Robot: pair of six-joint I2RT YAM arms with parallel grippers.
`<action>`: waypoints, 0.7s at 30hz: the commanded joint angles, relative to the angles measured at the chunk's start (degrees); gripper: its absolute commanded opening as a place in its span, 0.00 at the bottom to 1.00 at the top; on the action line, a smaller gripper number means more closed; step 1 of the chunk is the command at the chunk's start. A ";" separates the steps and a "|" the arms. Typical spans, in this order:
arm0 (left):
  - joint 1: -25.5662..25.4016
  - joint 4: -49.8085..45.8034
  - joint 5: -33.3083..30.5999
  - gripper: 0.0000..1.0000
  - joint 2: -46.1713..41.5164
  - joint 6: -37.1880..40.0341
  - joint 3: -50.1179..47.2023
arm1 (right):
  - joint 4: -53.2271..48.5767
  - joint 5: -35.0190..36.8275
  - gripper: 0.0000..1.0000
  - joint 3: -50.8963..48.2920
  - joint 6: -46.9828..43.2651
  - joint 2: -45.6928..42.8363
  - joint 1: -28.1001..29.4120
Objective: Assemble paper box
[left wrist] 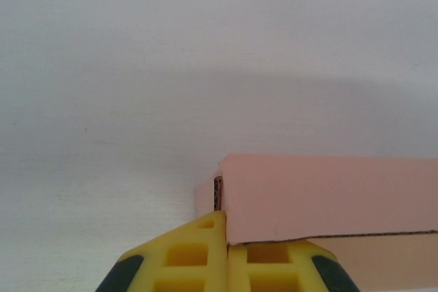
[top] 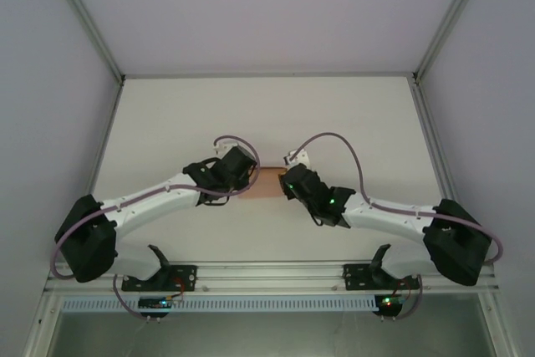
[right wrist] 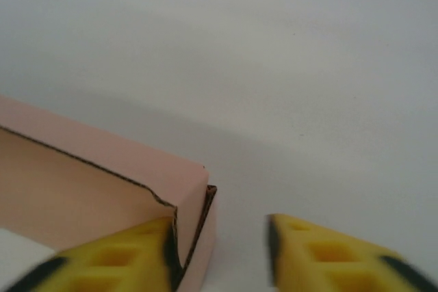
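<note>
With the paper box point(top: 266, 183) lying mid-table point(top: 334, 114) between the arms, the left gripper point(left wrist: 226, 229) pinches shut on one end wall while the right gripper point(right wrist: 220, 229), fingers half spread astride the other, should close squarely without creasing the card.

soft, even light falls from above. the salmon-pink card box point(left wrist: 328, 196) casts a broad, faint shadow across the white tabletop point(left wrist: 137, 46). the right end effector point(right wrist: 220, 223) is blurred, close to its lens. the overhead view is dimmer and lilac-tinged.
</note>
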 commanded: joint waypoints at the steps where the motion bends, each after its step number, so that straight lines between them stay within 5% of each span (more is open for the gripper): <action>1: -0.48 -8.20 3.25 0.00 4.74 -0.10 -5.47 | -3.31 -4.82 0.66 1.97 -1.41 -3.37 -1.29; 9: -0.82 -5.21 3.21 0.00 2.53 1.38 -5.74 | 5.15 -11.52 0.86 0.95 1.25 -8.71 -7.43; 17: -1.20 -3.73 3.36 0.04 0.93 3.82 -4.57 | 3.59 -19.02 0.79 5.41 4.24 -0.68 -12.93; 21: -1.18 -4.01 3.25 0.07 0.19 4.65 -3.63 | 0.82 -17.26 0.74 6.21 4.15 3.22 -12.68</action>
